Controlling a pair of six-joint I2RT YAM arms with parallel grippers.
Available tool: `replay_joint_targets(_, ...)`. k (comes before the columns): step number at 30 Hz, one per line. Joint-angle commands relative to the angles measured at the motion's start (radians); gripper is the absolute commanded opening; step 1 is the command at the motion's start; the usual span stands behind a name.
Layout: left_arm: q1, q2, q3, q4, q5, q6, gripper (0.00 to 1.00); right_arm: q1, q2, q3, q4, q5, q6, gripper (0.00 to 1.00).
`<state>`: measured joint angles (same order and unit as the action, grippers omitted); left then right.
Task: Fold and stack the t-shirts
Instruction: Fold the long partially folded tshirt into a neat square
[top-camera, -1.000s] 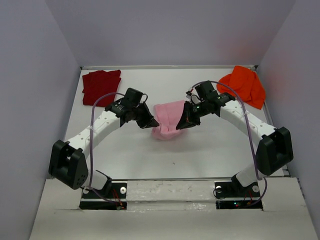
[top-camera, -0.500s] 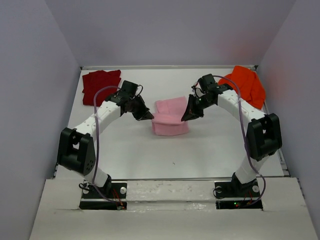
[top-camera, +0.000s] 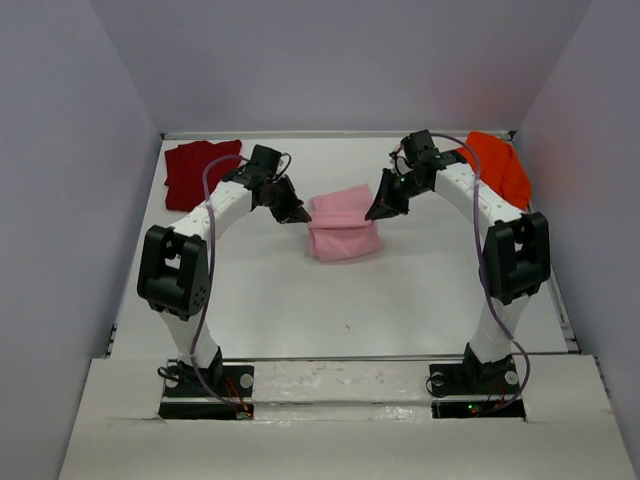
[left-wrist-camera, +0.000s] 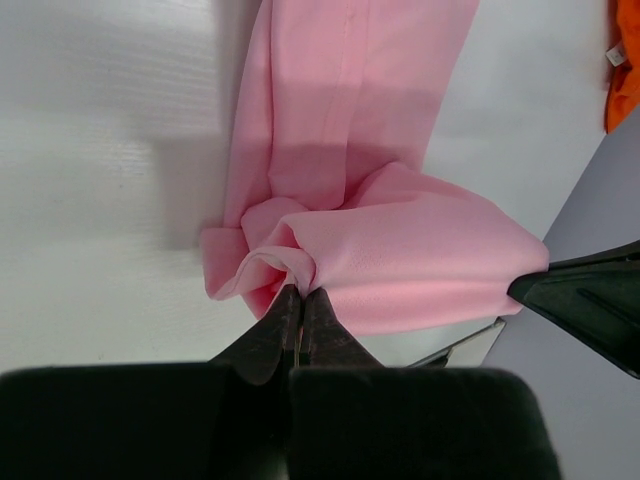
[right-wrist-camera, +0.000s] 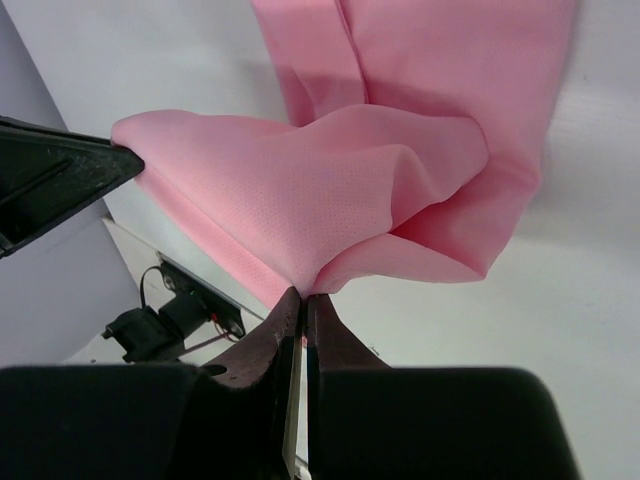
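In the overhead view, the left arm (top-camera: 215, 212) and the right arm (top-camera: 478, 200) are both being stretched forward over the table (top-camera: 400, 300) and bent inward towards each other, with the elbows raised near the side edges. The left gripper (top-camera: 297, 215) and the right gripper (top-camera: 377, 210) are being pointed at each other, tips angled down. The pink t-shirt (top-camera: 343, 228) is being held between them at the middle of the table, somewhat nearer the far edge. Its near edge is being carried by the two grippers, one at each end, while the rest is drooping onto the table. The dark red t-shirt (top-camera: 200, 172) is lying folded at the far left corner, and the orange t-shirt (top-camera: 500, 165) is lying rumpled at the far right corner, well apart from the pink one.

In the left wrist view, the left gripper (left-wrist-camera: 300, 295) is being kept pinched tight on a bunched fold of the pink t-shirt (left-wrist-camera: 400, 250), with no gap showing between the jaws. The cloth is being stretched across to the right gripper (left-wrist-camera: 590, 300) and is trailing down onto the table.

In the right wrist view, the right gripper (right-wrist-camera: 303, 297) is likewise being pressed closed on a corner fold of the pink t-shirt (right-wrist-camera: 380, 190), only a sliver of cloth showing between the jaws. The far end of the fold is being held at the left gripper (right-wrist-camera: 50, 180).
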<state>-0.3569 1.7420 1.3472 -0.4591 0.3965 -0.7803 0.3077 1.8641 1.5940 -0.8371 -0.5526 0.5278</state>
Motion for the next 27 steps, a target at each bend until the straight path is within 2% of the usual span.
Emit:
replay_joint_targets(1,0.024,0.050,0.108,-0.019,-0.018,0.064,0.00,-0.035,0.041,0.072,-0.013,0.059,-0.017,0.00)
replay_joint_targets(11,0.048,0.215,0.248,0.014,-0.019,0.082,0.00,-0.053,0.191,0.204,0.067,0.106,-0.002,0.00)
replay_joint_targets(22,0.096,0.450,0.562,0.060,0.015,0.102,0.00,-0.116,0.437,0.481,0.171,0.131,0.018,0.00)
replay_joint_targets(27,0.107,0.531,0.613,0.152,0.056,0.072,0.01,-0.116,0.529,0.530,0.260,0.169,0.047,0.00)
